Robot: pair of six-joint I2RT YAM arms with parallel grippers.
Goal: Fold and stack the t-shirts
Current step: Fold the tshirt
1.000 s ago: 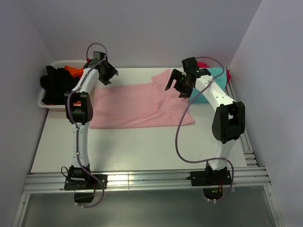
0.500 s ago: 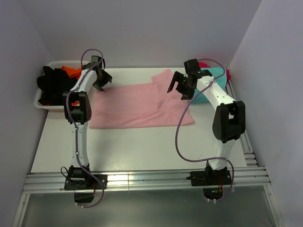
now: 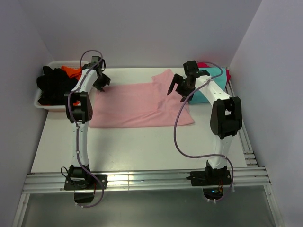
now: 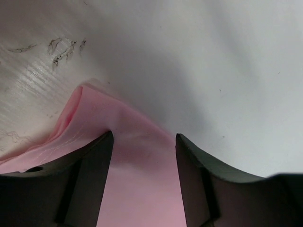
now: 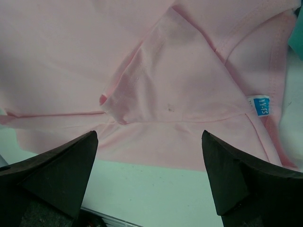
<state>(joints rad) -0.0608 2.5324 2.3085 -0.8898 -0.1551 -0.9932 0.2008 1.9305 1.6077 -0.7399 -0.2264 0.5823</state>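
Light pink t-shirt [image 3: 137, 105]: lay spread flat on the table [image 3: 142, 146].
Left gripper [image 4: 144, 137]: fingers apart at that shirt's far-left corner.
Right gripper [image 5: 149, 142]: fingers wide apart above its far-right sleeve.
Teal t-shirt [image 3: 218, 75]: just right of it.

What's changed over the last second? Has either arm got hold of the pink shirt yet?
The left gripper moved left and down to the far-left corner of the pink shirt. Its jaws are open astride the cloth, with nothing gripped yet. The right gripper barely moved and hangs open above the collar end. The shirt lies flat as before.
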